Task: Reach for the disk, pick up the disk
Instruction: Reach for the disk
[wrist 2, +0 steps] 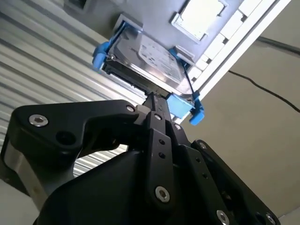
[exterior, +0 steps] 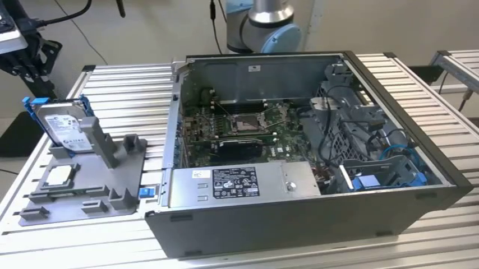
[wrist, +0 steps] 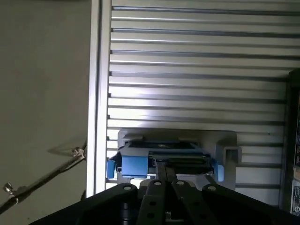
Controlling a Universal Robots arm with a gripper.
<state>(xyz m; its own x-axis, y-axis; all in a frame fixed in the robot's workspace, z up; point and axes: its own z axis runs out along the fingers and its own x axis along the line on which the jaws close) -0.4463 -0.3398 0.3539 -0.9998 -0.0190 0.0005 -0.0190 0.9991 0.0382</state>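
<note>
Exterior view, at the exterior view's left: disk point(exterior: 66, 130) standing on a short edge in a grey holder point(exterior: 120, 180) on the slatted surface point(exterior: 127, 89). Long axis upright, label face turned to the near side. Second wrist view: hand point(wrist 2: 153, 99) just over the disk's upper edge, fingers together, contact not clear.

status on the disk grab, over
Tool shut, tip aimed at the disk; contact unclear. Disk upright in the grey holder, not lifted. Nothing seen blocking the approach.
</note>
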